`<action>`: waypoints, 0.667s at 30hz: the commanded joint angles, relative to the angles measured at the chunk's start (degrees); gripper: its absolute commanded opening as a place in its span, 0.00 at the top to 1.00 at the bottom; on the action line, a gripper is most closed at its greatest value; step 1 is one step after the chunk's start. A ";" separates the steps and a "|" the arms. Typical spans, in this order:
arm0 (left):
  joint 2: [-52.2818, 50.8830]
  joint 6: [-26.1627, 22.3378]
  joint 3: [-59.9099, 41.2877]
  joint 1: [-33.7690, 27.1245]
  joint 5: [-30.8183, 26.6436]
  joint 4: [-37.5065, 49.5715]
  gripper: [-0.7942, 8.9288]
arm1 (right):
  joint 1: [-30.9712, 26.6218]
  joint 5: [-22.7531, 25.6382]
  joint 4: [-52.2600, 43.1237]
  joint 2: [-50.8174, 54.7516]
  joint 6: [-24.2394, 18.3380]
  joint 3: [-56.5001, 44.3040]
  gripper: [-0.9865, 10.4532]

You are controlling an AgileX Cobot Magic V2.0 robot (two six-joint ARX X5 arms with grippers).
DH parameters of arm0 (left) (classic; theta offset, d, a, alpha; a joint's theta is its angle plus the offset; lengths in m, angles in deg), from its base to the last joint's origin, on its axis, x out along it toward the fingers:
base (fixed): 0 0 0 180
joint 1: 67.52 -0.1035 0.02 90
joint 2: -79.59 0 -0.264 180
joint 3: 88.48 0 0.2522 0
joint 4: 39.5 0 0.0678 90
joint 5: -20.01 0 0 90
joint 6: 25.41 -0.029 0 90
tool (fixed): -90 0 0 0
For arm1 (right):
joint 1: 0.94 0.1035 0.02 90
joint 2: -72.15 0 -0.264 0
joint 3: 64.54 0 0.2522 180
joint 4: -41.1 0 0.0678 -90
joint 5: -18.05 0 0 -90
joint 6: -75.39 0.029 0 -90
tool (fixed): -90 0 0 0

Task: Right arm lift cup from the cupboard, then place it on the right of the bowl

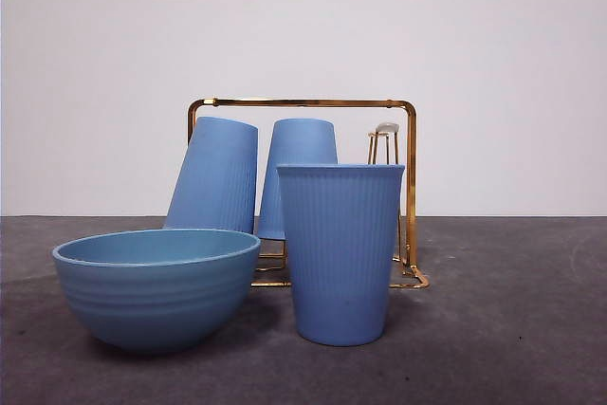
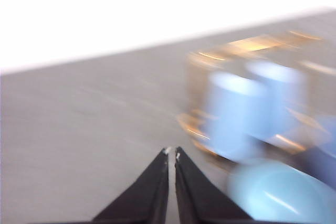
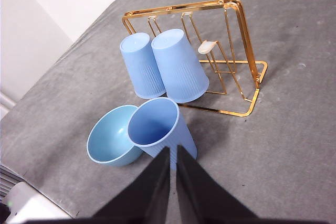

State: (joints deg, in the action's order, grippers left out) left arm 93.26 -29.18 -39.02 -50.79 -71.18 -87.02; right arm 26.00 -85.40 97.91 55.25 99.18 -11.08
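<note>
A tall ribbed blue cup (image 1: pixel 341 253) stands upright on the table, just right of the wide light-blue bowl (image 1: pixel 156 286), apart from it. Both show in the right wrist view, the cup (image 3: pixel 157 127) beside the bowl (image 3: pixel 113 142). The gold wire cupboard (image 1: pixel 303 101) stands behind them with two more blue cups upside down on its pegs (image 1: pixel 216 177) (image 1: pixel 302 168). My right gripper (image 3: pixel 173 150) is shut and empty, high above the table near the standing cup. My left gripper (image 2: pixel 171 152) is shut and empty over bare table. No arm shows in the front view.
One peg with a white tip (image 1: pixel 386 130) on the rack's right side is free. The left wrist view is blurred; it shows the rack (image 2: pixel 252 43) and the bowl (image 2: pixel 278 192). The grey table (image 3: pixel 294 145) ends at an edge beyond the bowl.
</note>
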 commanded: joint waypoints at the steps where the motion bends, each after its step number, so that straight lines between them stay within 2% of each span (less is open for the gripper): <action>1: -2.93 0.09 -9.51 -8.28 -0.13 10.05 0.90 | 0.26 0.02 -0.57 -0.17 -0.72 0.48 0.90; 5: -5.95 4.92 -21.59 -15.96 -0.13 19.69 0.90 | 0.26 -0.02 -0.57 -0.17 -0.72 0.48 0.90; 10: -10.16 9.60 -30.97 -17.49 -0.13 23.37 0.90 | 0.26 0.00 -0.59 -0.17 -0.72 0.48 0.90; 14: -13.18 9.49 -34.64 -17.55 -0.13 23.47 0.90 | 0.26 0.00 -0.57 -0.17 -0.70 0.48 0.90; 20: -13.49 7.52 -34.99 -18.10 -0.11 22.69 0.90 | 0.26 0.00 -0.59 -0.15 -0.72 0.48 0.90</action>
State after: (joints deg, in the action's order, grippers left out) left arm 79.80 -20.41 -72.87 -68.80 -71.29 -63.74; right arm 26.00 -85.40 97.91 55.25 99.16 -11.08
